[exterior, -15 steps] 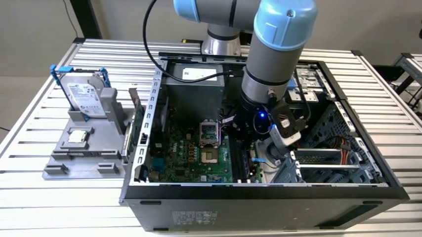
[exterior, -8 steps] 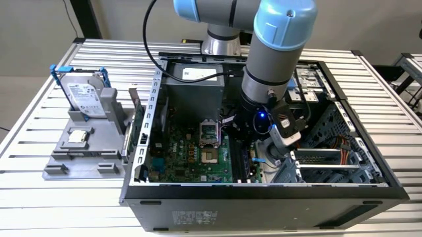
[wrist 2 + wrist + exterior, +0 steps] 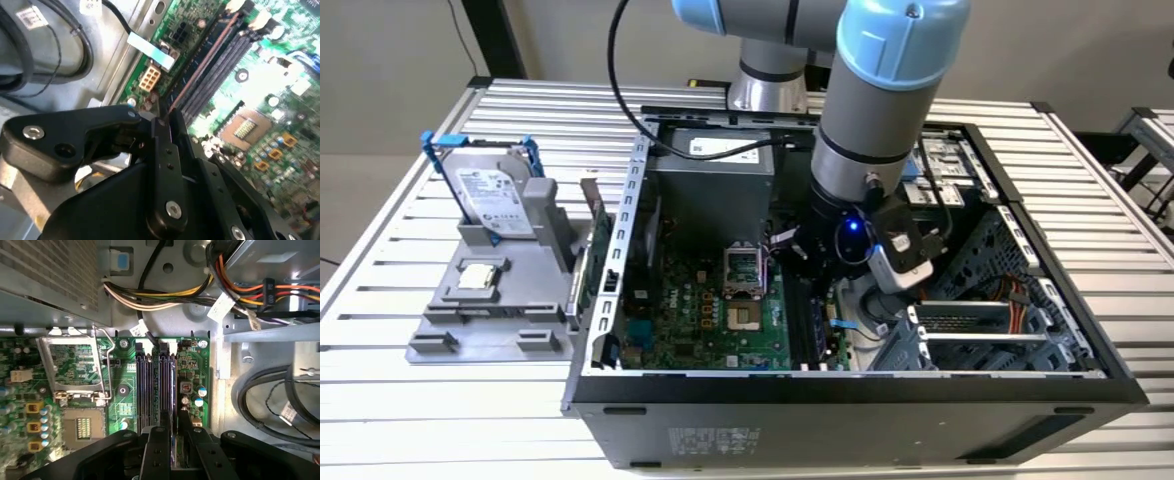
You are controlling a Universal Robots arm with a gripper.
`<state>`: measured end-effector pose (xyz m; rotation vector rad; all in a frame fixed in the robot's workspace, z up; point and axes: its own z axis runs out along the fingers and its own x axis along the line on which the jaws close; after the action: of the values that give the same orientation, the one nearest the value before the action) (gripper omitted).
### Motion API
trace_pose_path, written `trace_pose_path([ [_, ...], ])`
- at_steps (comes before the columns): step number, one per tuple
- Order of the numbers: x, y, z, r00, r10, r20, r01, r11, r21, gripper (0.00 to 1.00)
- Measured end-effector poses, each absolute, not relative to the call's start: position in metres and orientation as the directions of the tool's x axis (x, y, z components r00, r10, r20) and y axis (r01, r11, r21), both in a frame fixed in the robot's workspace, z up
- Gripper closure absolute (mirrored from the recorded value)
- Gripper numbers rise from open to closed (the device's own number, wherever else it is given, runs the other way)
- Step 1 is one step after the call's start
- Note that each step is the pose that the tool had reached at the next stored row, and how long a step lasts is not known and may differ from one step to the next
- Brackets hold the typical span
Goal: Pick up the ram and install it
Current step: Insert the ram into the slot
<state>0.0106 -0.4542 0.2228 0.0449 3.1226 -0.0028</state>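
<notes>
The robot arm reaches down into the open computer case on the slatted table. Its gripper hangs low over the green motherboard, on the exterior view's right side of the board.

In both wrist views the two black fingers stand close together with the ram between them. The ram is a thin, long stick standing on its edge. The jaws pinch it at one end, and the rest of it runs away from the jaws along the black slots. It sits right in line with the slots, next to the small round parts on the board. I cannot tell if it is pushed all the way down.

In the second wrist view the ram shows as a thin edge going from the fingers up along the slots.

Outside the case, at the exterior view's left, a hard drive stands in a grey holder.
</notes>
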Motion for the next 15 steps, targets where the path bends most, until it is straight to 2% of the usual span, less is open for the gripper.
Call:
trace_pose_path([
  [5, 0.011, -0.454, 0.246, -0.999, 0.029, -0.019, 0.029, 1.000, -0.002, 0.00],
  [8, 0.011, -0.454, 0.247, -0.999, 0.029, -0.019, 0.029, 1.000, -0.001, 0.00],
  [9, 0.011, -0.454, 0.247, -0.999, 0.029, -0.019, 0.029, 1.000, -0.001, 1.00],
  [15, 0.011, -0.454, 0.247, -0.999, 0.029, -0.019, 0.029, 1.000, 0.000, 1.00],
])
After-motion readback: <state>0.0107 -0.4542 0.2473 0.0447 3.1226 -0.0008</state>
